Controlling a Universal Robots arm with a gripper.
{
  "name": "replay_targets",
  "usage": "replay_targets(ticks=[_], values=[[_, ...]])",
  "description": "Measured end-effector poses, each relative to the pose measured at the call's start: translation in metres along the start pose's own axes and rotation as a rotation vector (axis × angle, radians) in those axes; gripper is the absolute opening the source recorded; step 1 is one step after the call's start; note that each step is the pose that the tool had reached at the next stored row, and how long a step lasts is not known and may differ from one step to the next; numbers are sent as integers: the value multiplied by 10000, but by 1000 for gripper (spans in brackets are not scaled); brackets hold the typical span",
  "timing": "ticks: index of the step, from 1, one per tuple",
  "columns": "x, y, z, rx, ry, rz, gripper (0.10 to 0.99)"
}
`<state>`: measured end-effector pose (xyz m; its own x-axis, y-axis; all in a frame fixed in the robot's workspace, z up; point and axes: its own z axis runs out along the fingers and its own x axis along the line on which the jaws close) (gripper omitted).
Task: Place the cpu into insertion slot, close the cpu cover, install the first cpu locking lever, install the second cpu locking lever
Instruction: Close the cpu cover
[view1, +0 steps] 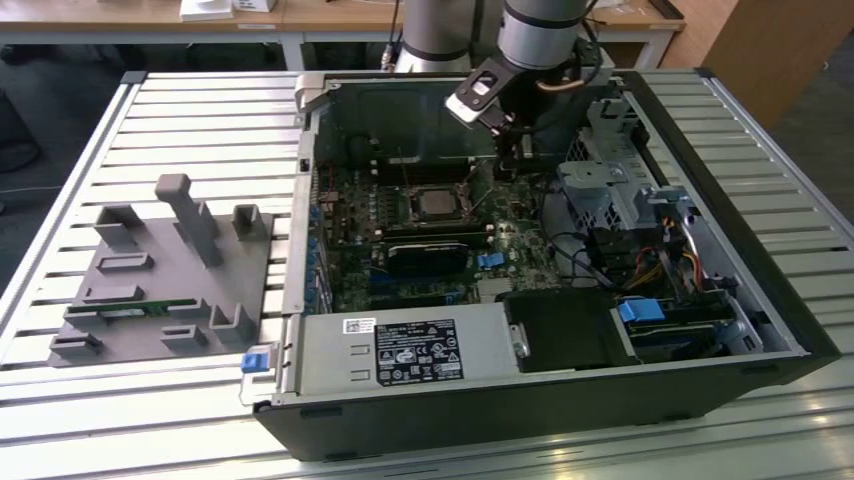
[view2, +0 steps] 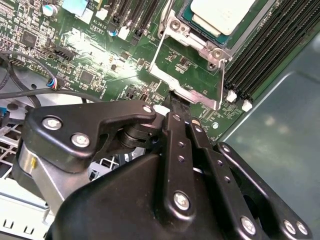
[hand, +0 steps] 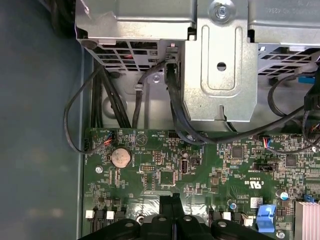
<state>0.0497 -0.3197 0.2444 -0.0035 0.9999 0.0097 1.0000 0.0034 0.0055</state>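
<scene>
Cpu (view2: 222, 11) is seated in the insertion slot (view2: 194, 39) on the motherboard (hand: 210, 170). Cpu cover (view2: 192, 96) stands swung open, on the exterior view's right of the slot. Pincer (view2: 179, 104) has its fingers closed together, tip at the cover's free edge. Whether it grips that edge cannot be told.

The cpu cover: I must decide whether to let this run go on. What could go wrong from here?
The cpu cover stands open, off the cpu, with the gripper shut at its free edge. The tips might slip off that thin lip and hit the green board. The black cables lying over the board could snag the arm.
</scene>
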Motion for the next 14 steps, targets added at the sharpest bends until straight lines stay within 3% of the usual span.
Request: replay_targets(ticks=[14], values=[[0, -71, 0, 0, 0, 0, 106]])
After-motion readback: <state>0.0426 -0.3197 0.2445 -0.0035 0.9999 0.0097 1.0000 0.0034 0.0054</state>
